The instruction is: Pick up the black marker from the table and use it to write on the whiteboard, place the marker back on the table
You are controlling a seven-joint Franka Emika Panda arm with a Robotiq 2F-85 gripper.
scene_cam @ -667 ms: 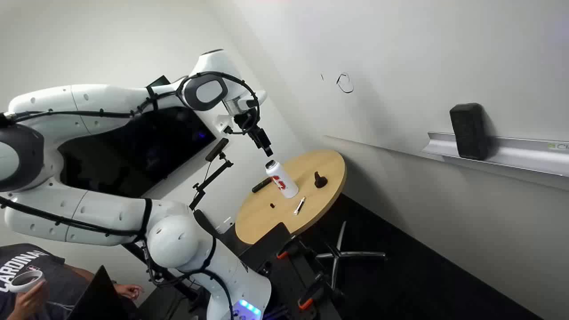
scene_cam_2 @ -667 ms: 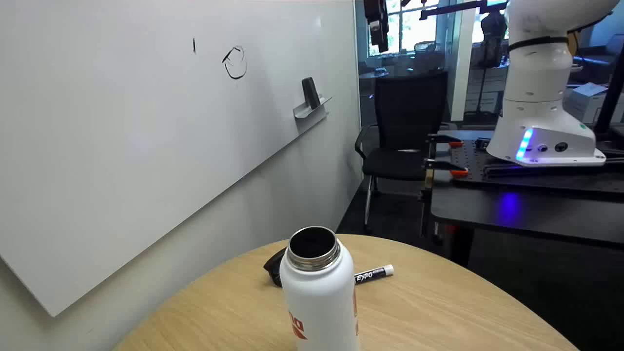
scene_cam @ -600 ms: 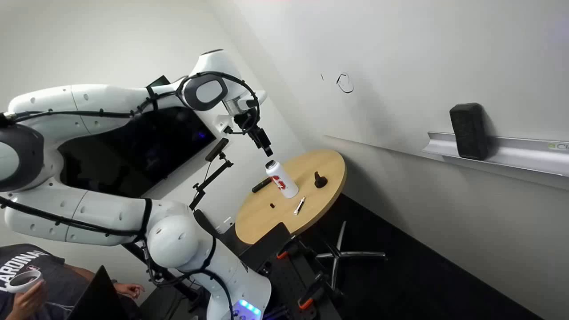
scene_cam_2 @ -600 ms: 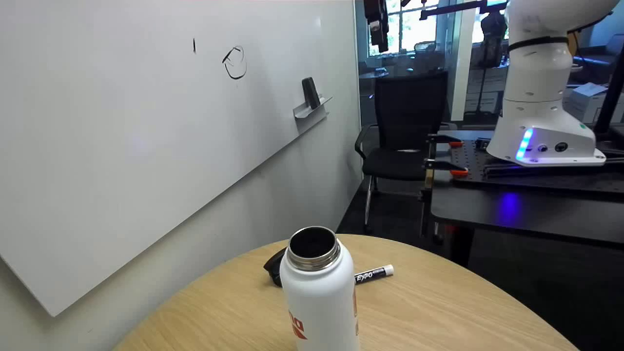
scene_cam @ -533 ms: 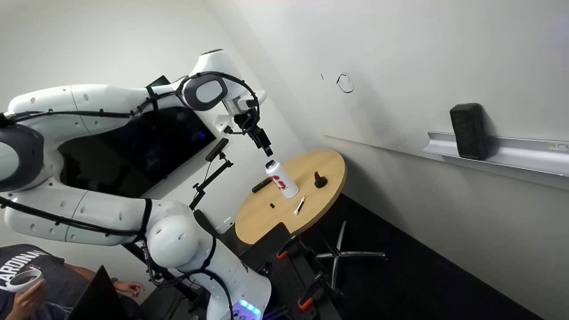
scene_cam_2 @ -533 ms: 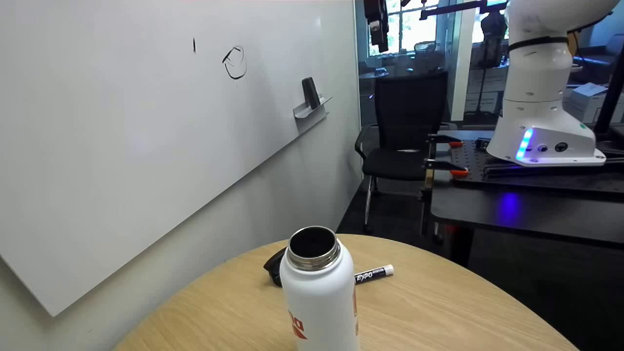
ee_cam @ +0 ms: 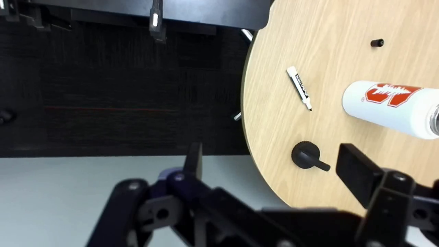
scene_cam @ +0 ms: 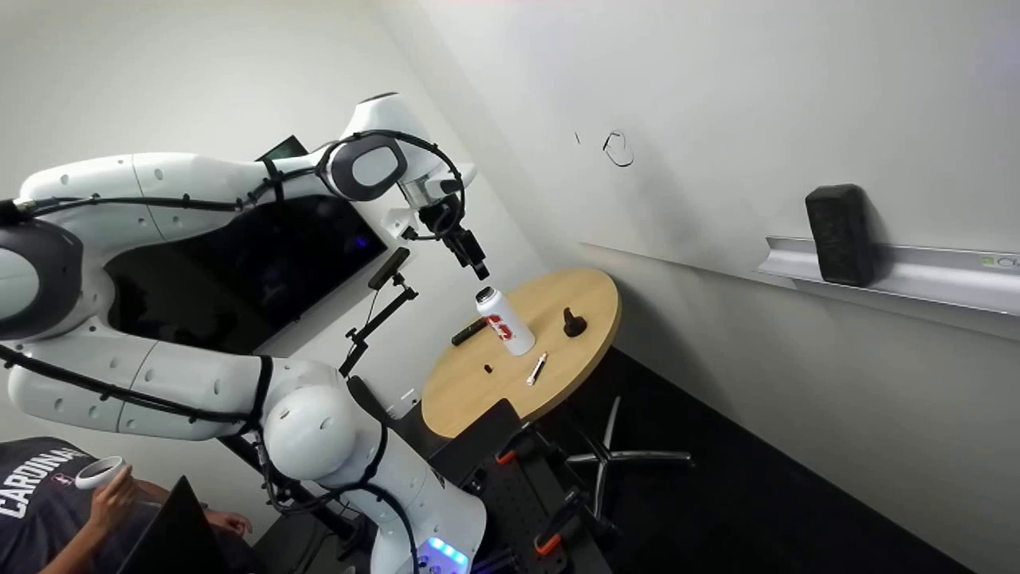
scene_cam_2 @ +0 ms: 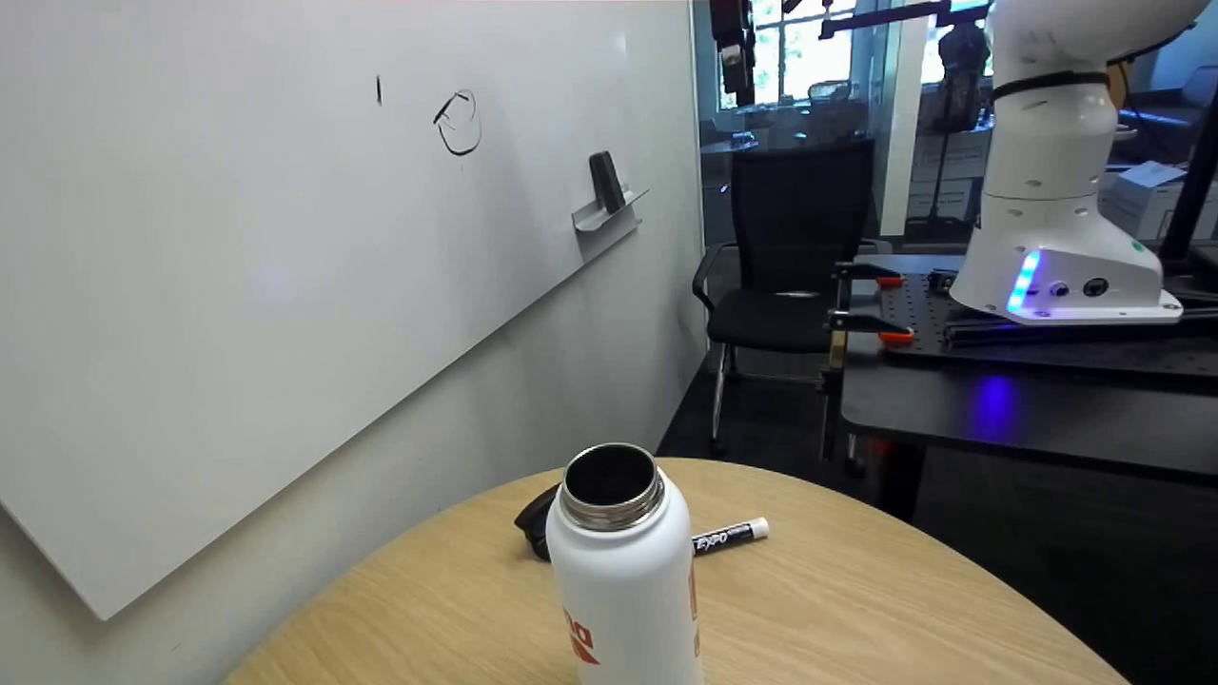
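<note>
The black marker (ee_cam: 299, 85), a slim white-bodied pen with a black label and dark tip, lies on the round wooden table (ee_cam: 274, 123) in the wrist view. It also shows in both exterior views (scene_cam: 538, 370) (scene_cam_2: 730, 538), partly hidden by the bottle in one. The whiteboard (scene_cam: 733, 119) bears a small loop and a short stroke; it fills the left of an exterior view (scene_cam_2: 238, 238). My gripper (ee_cam: 271, 154) is open, with nothing between its fingers. In an exterior view the gripper (scene_cam: 476, 267) hangs above the table, near the bottle top and well above the marker.
A white bottle (ee_cam: 387, 106) stands on the table near the marker. A black knob-like object (ee_cam: 307, 155) and small black cylinder (ee_cam: 377, 43) are also there. A black eraser (scene_cam: 841, 235) sits on the whiteboard ledge (scene_cam: 940, 275). A black robot table (scene_cam_2: 952, 400) stands close by.
My arm has shifted very slightly, with the gripper still at about the same height. The seated person has raised the hand-held controller. The marker, bottle and table things have not moved.
</note>
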